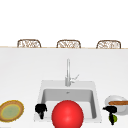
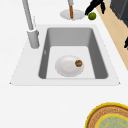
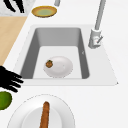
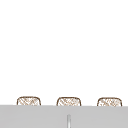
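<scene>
The right hand (image 1: 109, 109) hangs at the right front corner of the sink (image 1: 40, 95), just above a lime (image 1: 114, 118) on the counter; in the right side view its fingers (image 3: 15, 80) look spread and fairly straight, holding nothing, with the lime just below and beside them, though I honestly can't tell whether a fingertip touches it; right behind sits a white plate (image 1: 113, 99) with a brown stick-like thing, maybe a carrot (image 1: 118, 102), lying across it. The left hand (image 1: 40, 108) floats at the sink's left front edge, fingers stretched downward, holding nothing. Down in the basin there's a white bowl (image 2: 68, 65) with a small brown round thing (image 2: 78, 63) at its rim; a yellow-rimmed plate (image 1: 11, 110) sits far left on the counter; a big red ball (image 1: 67, 114) blocks the near sink edge in the front view. Risk-wise I'd say the lime is the problem; it's round and close to the counter's front edge, so an off-centre nudge from those fingers could roll it off onto the floor or against the plate.
</scene>
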Robot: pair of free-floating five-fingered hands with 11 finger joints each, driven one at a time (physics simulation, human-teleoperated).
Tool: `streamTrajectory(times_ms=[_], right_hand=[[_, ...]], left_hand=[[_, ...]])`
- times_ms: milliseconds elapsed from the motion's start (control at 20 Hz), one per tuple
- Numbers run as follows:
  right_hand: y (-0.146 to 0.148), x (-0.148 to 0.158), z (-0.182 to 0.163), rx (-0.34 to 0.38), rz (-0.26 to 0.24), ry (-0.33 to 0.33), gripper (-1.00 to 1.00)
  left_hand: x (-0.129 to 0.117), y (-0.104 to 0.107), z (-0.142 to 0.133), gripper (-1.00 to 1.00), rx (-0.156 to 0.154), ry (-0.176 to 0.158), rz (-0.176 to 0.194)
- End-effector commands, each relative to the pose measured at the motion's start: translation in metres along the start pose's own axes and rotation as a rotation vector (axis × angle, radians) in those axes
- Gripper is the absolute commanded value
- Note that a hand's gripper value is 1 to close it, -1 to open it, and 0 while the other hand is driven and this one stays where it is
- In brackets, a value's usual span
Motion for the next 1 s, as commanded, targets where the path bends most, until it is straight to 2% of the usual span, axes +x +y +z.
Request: streamTrajectory(times_ms=[0,150,350,450,750,950], right_hand=[[0.008,-0.027,-0.006,0.053,0.045,0.020,-1.00],[0.015,-0.044,-0.011,0.083,0.013,-0.015,-1.00],[0.019,-0.060,-0.022,0.047,-0.010,-0.021,-1.00],[0.026,-0.061,-0.028,0.041,0.017,-0.008,-1.00],[0.043,-0.078,-0.048,0.035,0.037,-0.002,-1.00],[0.051,-0.076,-0.053,0.022,0.021,-0.009,-1.00]], left_hand=[[0.000,0.000,0.000,0.00,0.000,0.000,0.000],[0.000,0.000,0.000,0.00,0.000,0.000,0.000],[0.000,0.000,0.000,0.00,0.000,0.000,0.000],[0.000,0.000,0.000,0.00,0.000,0.000,0.000],[0.000,0.000,0.000,0.00,0.000,0.000,0.000],[0.000,0.000,0.000,0.00,0.000,0.000,0.000]])
